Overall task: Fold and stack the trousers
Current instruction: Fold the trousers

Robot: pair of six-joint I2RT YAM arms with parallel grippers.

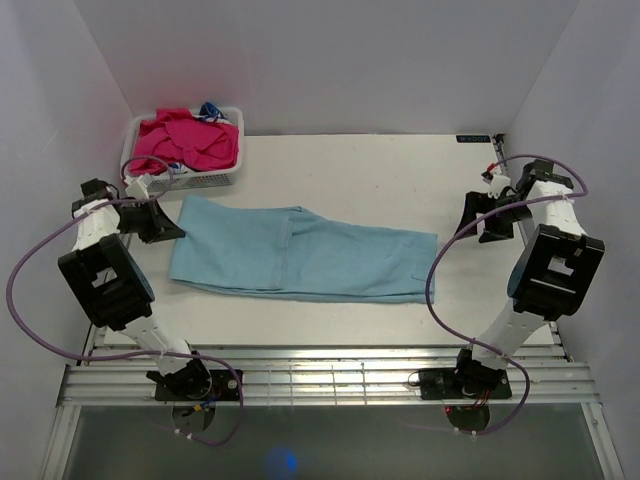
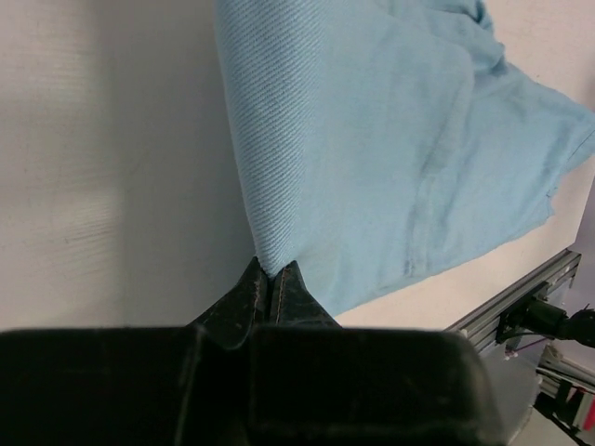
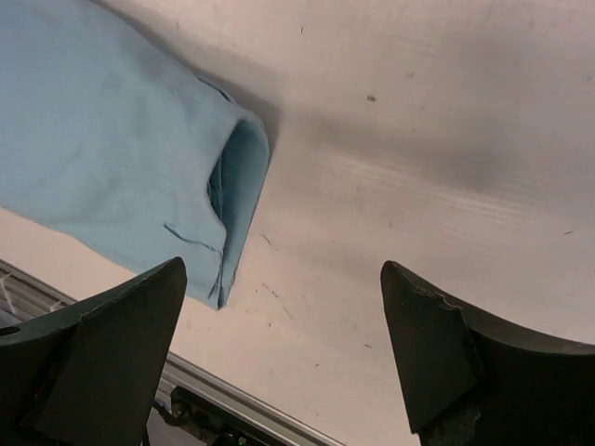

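Left tool (image 2: 269, 271) pinches the trousers (image 1: 300, 250) edge; right tool (image 3: 281, 269) gapes empty

trousers (image 1: 300, 250) on table (image 1: 400, 170), basket (image 1: 205, 180) behind, seemingly apart

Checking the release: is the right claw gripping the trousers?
No, the right claw stands open over the table, the trousers lying apart from both fingers.

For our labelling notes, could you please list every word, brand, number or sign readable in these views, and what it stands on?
None can be read.
A small dark plate at the far right edge of the table: markings too small to read.
On the trousers: plain, no print or label showing.
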